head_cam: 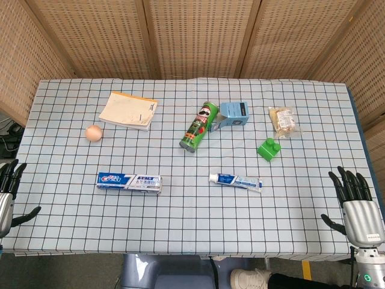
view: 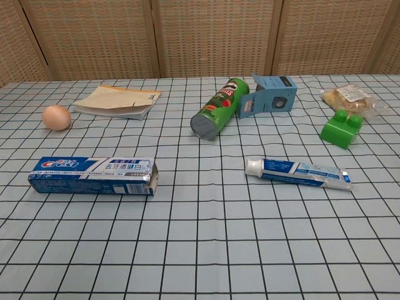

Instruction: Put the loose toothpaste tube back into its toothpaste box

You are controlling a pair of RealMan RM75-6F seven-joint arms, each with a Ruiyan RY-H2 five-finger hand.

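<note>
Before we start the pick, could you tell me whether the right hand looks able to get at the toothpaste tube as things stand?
Probably yes. The right hand is open at the table's near right edge, and bare cloth lies between it and the toothpaste tube. The green block sits farther back, out of the way.

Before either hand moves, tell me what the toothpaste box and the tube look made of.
Toothpaste box: apparently thin printed cardboard with a glossy finish, judging by its sharp folded edges and the open flap at its right end.
Toothpaste tube: likely soft laminated plastic, glossy, with a flattened crimped tail and a white cap that looks like hard plastic.
</note>
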